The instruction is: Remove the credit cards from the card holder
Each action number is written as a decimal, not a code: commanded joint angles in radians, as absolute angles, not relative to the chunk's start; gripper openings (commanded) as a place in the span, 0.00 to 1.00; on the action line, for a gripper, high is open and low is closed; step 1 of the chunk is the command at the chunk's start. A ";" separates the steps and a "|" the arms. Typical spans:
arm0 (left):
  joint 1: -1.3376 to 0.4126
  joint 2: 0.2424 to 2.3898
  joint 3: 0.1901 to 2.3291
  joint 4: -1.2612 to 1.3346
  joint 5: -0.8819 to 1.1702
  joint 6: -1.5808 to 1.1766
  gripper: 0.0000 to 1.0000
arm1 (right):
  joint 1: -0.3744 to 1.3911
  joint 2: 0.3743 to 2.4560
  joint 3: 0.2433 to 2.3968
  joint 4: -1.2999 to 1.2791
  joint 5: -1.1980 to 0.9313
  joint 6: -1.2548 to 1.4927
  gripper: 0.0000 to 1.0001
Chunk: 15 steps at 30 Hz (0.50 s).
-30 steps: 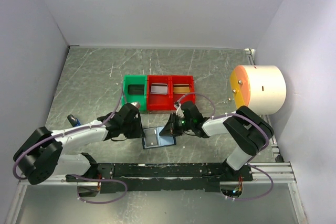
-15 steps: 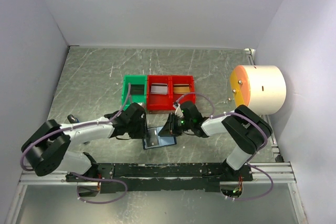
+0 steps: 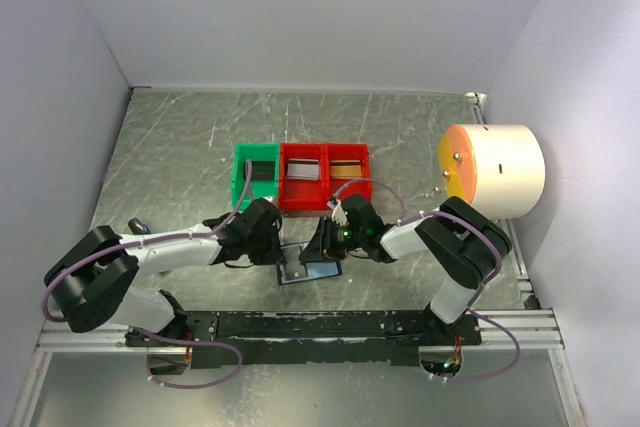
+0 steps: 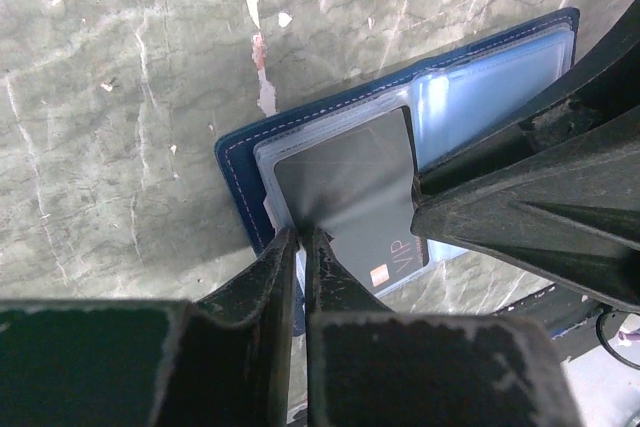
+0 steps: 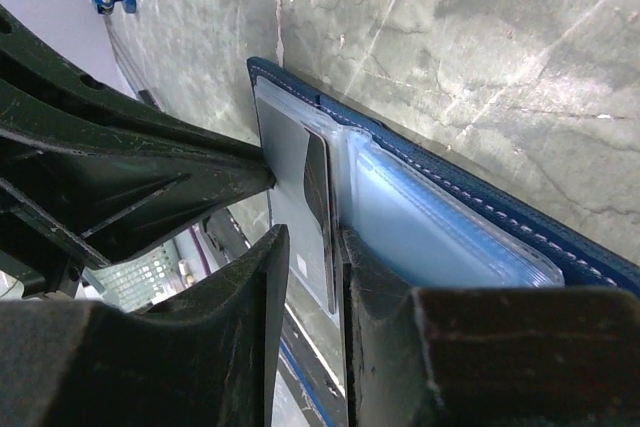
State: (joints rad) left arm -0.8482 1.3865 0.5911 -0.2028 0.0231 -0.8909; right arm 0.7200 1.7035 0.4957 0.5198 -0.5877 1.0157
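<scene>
Where the two arms meet near the front of the marbled grey-green tabletop (image 3: 180, 147), a navy card holder (image 3: 308, 264) lies opened flat, just in front of the green bin (image 3: 240, 172) and the red bins (image 3: 303, 194). Its leather-like cover has pale stitching along a rounded edge, and glossy, clear blue-grey plastic sleeves fan out inside. A dark grey credit card (image 4: 350, 187), matte, with small "VIP" lettering and an orange mark, sits in the top sleeve. The left claw (image 4: 300, 239) is clenched on that card's outer edge, its black fingers almost touching. The right claw (image 5: 335, 247) is closing around the sleeve edge at the holder's middle, its fingers still partly open; whether the card is also between them is unclear.
</scene>
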 commanded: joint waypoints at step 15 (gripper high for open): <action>-0.903 1.360 0.530 -0.245 -0.072 -0.913 0.07 | 0.733 1.590 0.440 0.511 -0.517 1.056 0.00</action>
